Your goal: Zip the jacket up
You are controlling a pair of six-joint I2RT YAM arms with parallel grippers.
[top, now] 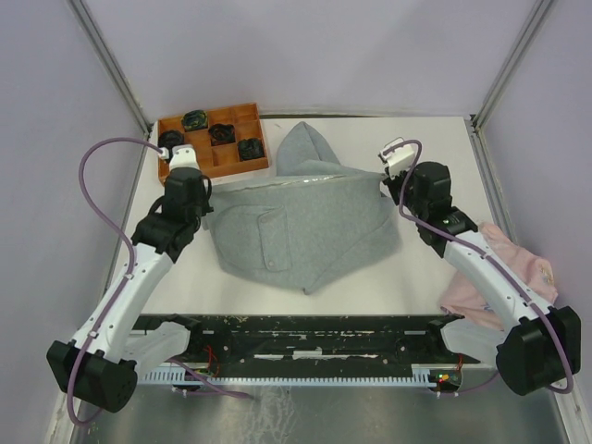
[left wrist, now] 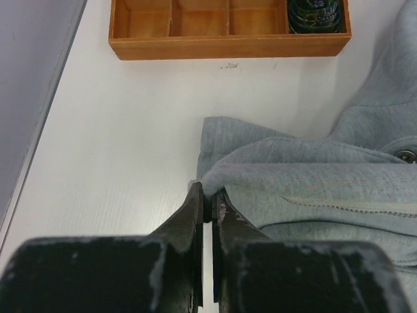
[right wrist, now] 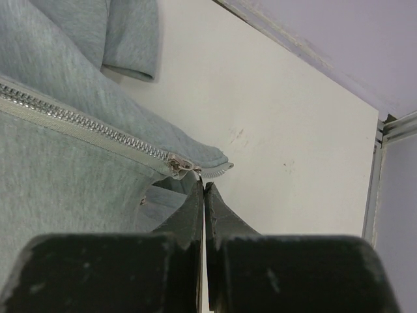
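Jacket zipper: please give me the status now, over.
Both shut: left gripper at jacket edge, right gripper beside zipper slider. Meshed teeth run up to slider, near cloth's end. No obstruction; pink cloth lies apart.

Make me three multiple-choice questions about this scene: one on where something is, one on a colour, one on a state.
1. Where is the wooden tray? A far left corner; B near right corner; C dead centre.
2. What colour is the jacket? A red; B light grey; C black.
3. How is the right gripper? A wide open; B gripping the tray; C shut.
Answers: A, the top view shows it far left; B, grey fleece throughout; C, its jaws meet in the wrist view.
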